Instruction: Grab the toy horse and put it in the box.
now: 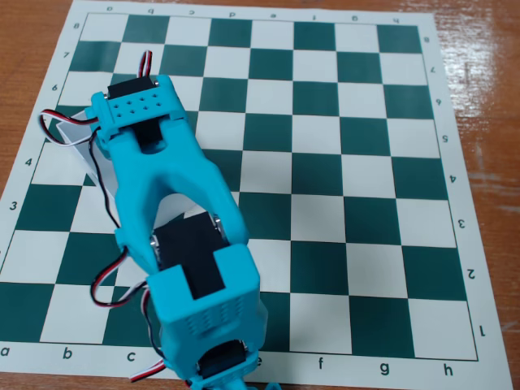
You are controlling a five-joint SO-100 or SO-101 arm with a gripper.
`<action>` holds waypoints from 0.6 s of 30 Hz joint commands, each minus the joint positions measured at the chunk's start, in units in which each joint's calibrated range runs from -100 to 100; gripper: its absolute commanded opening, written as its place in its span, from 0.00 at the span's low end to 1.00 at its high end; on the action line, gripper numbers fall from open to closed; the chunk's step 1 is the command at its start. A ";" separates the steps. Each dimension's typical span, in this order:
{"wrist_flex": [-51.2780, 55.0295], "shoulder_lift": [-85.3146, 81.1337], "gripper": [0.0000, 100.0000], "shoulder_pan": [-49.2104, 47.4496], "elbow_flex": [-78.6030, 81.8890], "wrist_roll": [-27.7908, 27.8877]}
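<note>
My arm [175,227] covers the box [75,140]. Claw state: can't tell (no horse in view). Risk: a blind release misses the box.

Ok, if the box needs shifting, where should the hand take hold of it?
Probably by the rim of the box, at the white corner showing left of the arm in the fixed view. Its sides look thin, so come straight down from above and pinch one wall. The arm hides the rest of it.
</note>
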 commanded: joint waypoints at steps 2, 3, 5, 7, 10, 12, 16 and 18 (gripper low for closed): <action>-0.20 -4.78 0.17 1.63 -0.77 1.21; -0.12 -5.40 0.16 2.20 -0.77 1.55; 0.22 -6.81 0.13 3.63 -0.95 2.04; 0.96 -8.94 0.04 5.41 -1.04 2.24; 1.38 -13.89 0.00 8.34 1.96 3.07; 1.13 -17.96 0.00 9.98 5.78 3.75; 0.80 -26.99 0.00 12.70 14.61 4.24; 0.22 -31.68 0.00 13.77 19.53 4.29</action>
